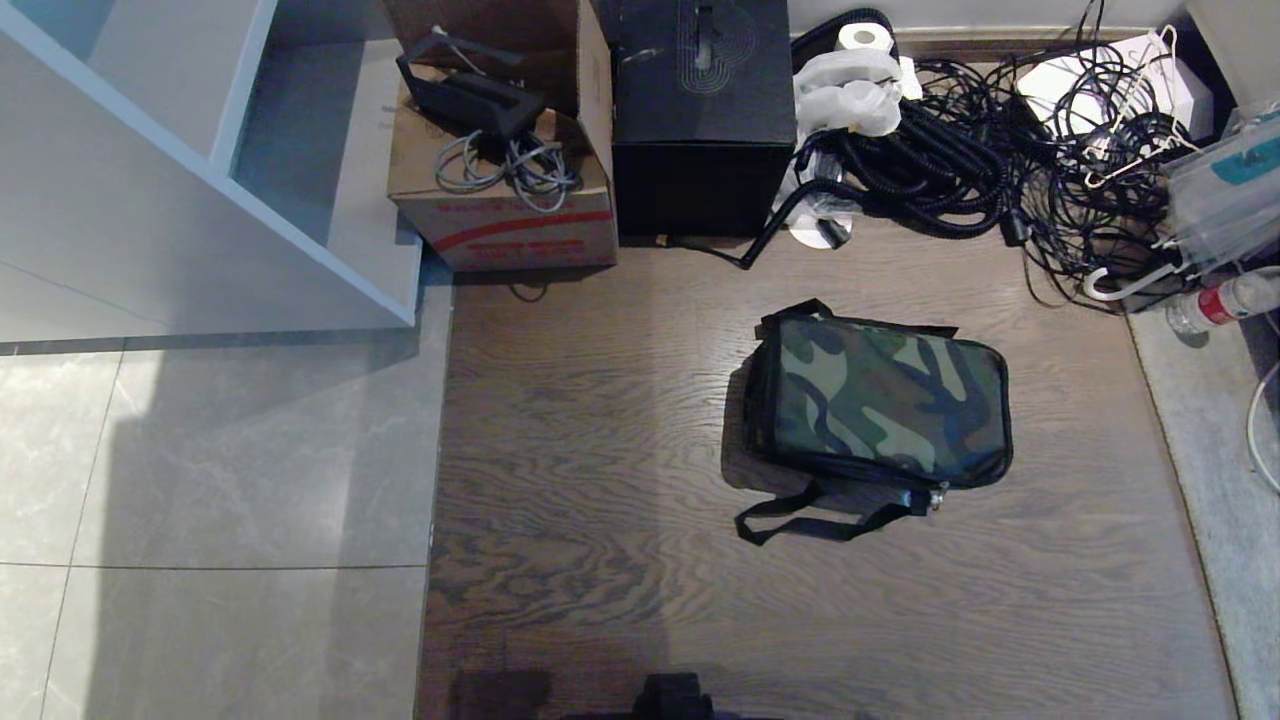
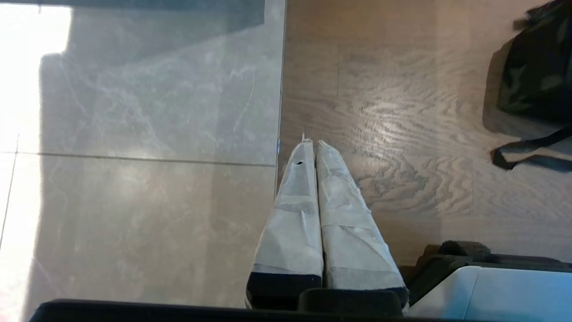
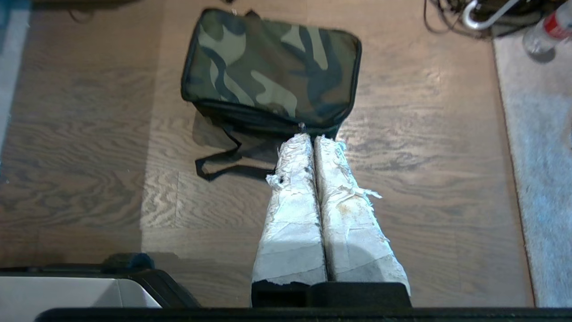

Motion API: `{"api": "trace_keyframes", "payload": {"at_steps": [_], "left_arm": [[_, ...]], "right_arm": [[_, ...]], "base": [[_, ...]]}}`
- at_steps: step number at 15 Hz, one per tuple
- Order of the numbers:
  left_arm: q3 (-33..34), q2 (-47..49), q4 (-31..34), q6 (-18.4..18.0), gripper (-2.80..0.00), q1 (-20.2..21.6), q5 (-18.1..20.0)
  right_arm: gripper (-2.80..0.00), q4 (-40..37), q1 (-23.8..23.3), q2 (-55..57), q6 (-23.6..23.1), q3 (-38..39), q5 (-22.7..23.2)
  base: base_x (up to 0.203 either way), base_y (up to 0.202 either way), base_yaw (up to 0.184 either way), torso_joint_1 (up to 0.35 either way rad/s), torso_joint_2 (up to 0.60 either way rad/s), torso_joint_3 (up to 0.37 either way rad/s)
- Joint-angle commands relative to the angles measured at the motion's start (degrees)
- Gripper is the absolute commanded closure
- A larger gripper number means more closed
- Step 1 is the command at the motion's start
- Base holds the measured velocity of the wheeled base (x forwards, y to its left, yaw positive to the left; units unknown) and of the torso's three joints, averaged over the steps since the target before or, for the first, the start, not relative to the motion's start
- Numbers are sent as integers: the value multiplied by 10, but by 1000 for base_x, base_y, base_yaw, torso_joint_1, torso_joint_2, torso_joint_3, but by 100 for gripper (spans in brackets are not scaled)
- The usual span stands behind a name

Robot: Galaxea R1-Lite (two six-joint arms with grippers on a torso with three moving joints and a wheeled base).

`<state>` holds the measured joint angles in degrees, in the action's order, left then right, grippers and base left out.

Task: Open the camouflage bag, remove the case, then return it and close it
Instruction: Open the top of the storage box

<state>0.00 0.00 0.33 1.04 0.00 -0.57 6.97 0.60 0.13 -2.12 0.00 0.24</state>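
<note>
Head view, left to right. A grey shelving unit (image 1: pixel 180 170) occupies the far left over pale floor tiles (image 1: pixel 200 500); just right of it stands a brown cardboard box (image 1: pixel 500 190) holding a black device and grey cables, then a plain black cube box (image 1: pixel 700 110). A tangle of black cables (image 1: pixel 1000 160) fills the far right, with a plastic bottle (image 1: pixel 1225 300) lying at the right edge.

The camouflage bag (image 1: pixel 885 400) sits on the wooden floor (image 1: pixel 600 450), right of centre, its green patterned lid flat and shut, its black strap (image 1: pixel 820 515) trailing on the near side. The case is not visible, presumably inside.

Neither arm appears in the head view. The left claw (image 2: pixel 315 145) hangs clenched and empty above the seam between tile and wood, well apart from the bag. The right claw (image 3: pixel 310 138) hangs clenched and empty above the floor on the bag's near side.

Progress: nothing appears done; opening, removal, return and closing all remain.

Clearance: bare floor lies open to the left and near sides of the bag; boxes and cables crowd the far side, and a lighter floor strip (image 1: pixel 1200 480) borders the right.
</note>
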Motion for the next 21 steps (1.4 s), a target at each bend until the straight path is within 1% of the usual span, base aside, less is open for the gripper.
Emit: {"api": "trace_keyframes", "payload": {"at_steps": [1,10,15,18,20,21], "left_arm": [[0,0,0,0,0,0,0],[0,0,-1,-2,0,0,0],[0,0,0,-2,0,0,0],[0,0,0,-2,0,0,0],[0,0,0,-2,0,0,0],[0,0,0,-2,0,0,0]], "right_arm": [[0,1,0,0,0,23,0],[0,1,0,0,0,23,0],[0,1,0,0,-1,23,0],[0,-2,0,0,-7,23,2],[0,1,0,0,-24,23,4],[0,1,0,0,-24,23,4]], "base": [[0,0,0,2,2,-206],[0,0,0,5,4,-192],[0,0,0,0,3,-29],[0,0,0,0,0,0],[0,0,0,0,0,0],[0,0,0,0,0,0]]}}
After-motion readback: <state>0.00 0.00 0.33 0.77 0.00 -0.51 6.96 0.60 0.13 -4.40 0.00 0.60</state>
